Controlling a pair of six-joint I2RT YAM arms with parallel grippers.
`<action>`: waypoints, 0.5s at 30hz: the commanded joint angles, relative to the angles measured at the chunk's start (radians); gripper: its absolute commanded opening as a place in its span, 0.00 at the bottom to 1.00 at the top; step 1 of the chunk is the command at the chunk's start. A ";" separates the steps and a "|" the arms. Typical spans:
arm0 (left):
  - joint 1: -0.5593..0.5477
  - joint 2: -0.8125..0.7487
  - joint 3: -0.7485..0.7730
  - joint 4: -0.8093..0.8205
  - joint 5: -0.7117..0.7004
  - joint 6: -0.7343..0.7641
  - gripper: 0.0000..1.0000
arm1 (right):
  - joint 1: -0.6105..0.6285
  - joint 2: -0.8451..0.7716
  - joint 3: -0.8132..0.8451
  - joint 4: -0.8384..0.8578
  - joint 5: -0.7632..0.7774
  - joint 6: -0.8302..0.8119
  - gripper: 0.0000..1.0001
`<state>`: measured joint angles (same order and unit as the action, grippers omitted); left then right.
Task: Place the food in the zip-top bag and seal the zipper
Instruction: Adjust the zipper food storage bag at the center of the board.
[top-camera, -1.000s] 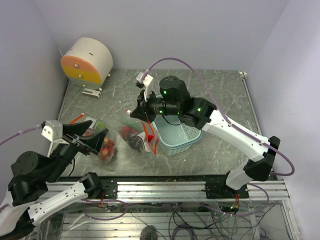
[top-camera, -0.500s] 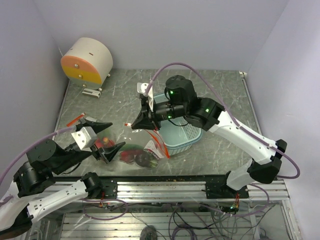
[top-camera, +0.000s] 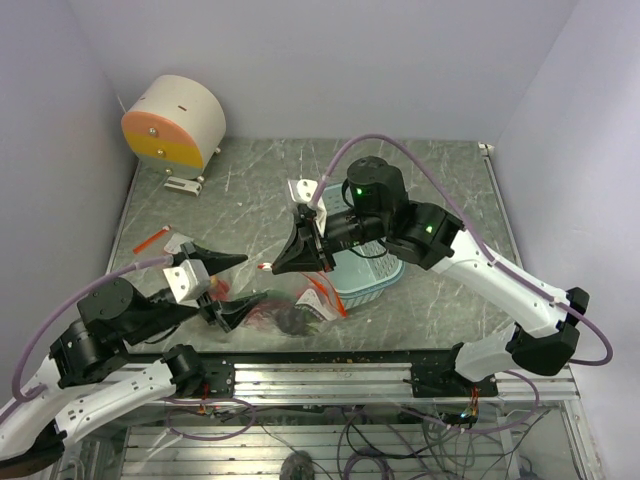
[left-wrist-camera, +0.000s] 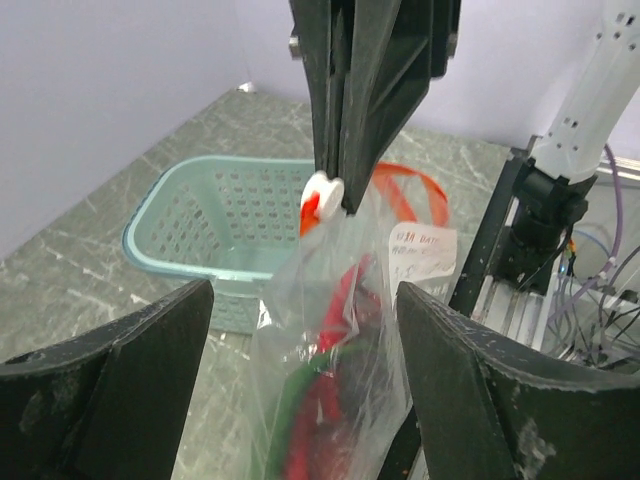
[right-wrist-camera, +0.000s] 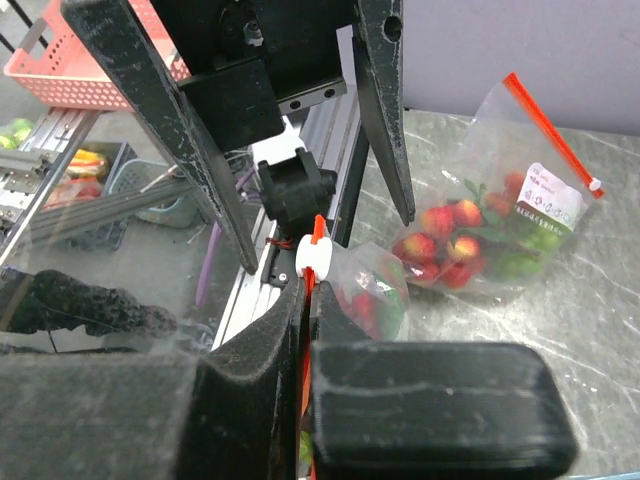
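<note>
Top view: my right fingers (top-camera: 275, 265) are clamped shut on the zipper (top-camera: 330, 298), dangling the zip-top bag (top-camera: 285, 312) just before the basket (top-camera: 375, 282). My left fingers (top-camera: 254, 278) gape wide, gripping nothing.

Left wrist: the bag hangs between those 2 fingers, food (left-wrist-camera: 322, 425) inside.

Right wrist: zipper pinched; a 2nd filled bag (right-wrist-camera: 500, 230) lies on the tabletop (right-wrist-camera: 615, 335).

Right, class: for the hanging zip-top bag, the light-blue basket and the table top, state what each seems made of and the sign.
The zip-top bag: thin clear plastic film, glossy; contents show through, it creases. The basket: moulded plastic, matte light blue, regular holes. The table top: grey with pale veins, stone-look; real stone or laminate, cannot tell.
</note>
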<state>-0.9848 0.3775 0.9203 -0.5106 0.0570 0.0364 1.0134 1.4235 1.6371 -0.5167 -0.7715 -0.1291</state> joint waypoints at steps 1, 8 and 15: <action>-0.003 0.027 -0.014 0.154 0.089 -0.036 0.84 | -0.004 -0.032 -0.018 0.060 -0.047 -0.019 0.00; -0.002 0.121 -0.026 0.181 0.180 -0.059 0.60 | -0.004 -0.033 -0.029 0.076 -0.037 -0.009 0.00; -0.002 0.112 -0.053 0.178 0.217 -0.074 0.52 | -0.003 -0.058 -0.040 0.081 -0.032 -0.018 0.00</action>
<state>-0.9848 0.5163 0.8837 -0.3756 0.2195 -0.0170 1.0134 1.4086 1.6001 -0.4763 -0.7952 -0.1337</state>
